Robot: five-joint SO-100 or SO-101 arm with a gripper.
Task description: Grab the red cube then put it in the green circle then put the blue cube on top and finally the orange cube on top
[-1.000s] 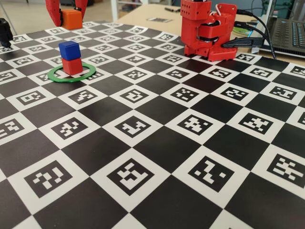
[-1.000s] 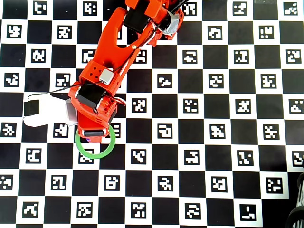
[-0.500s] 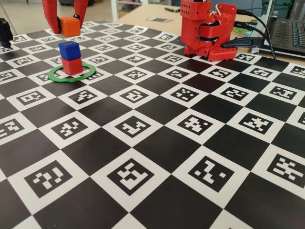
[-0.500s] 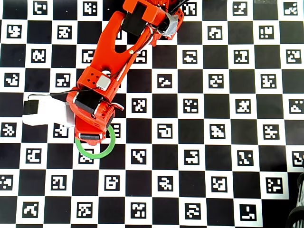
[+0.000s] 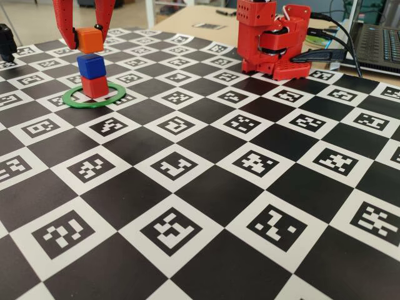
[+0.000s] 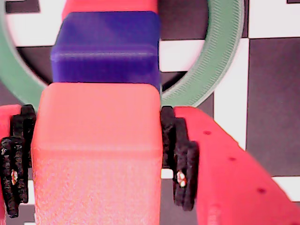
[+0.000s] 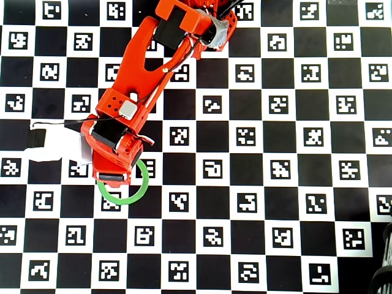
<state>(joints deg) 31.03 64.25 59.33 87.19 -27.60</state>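
In the fixed view the red cube (image 5: 95, 87) sits inside the green circle (image 5: 94, 97) with the blue cube (image 5: 91, 65) stacked on it. My gripper (image 5: 89, 39) is shut on the orange cube (image 5: 90, 39) and holds it just above the blue cube, with a small gap. In the wrist view the orange cube (image 6: 96, 159) fills the space between the black pads (image 6: 180, 159); the blue cube (image 6: 108, 47), a sliver of the red cube (image 6: 110, 4) and the green circle (image 6: 220, 51) lie below. In the overhead view the arm hides the cubes; only the green circle (image 7: 139, 191) shows.
The arm's red base (image 5: 275, 44) stands at the back of the checkered marker board (image 5: 206, 187). A laptop (image 5: 375, 37) and cables lie behind it on the right. A white part mounted on the arm sticks out to the left in the overhead view.
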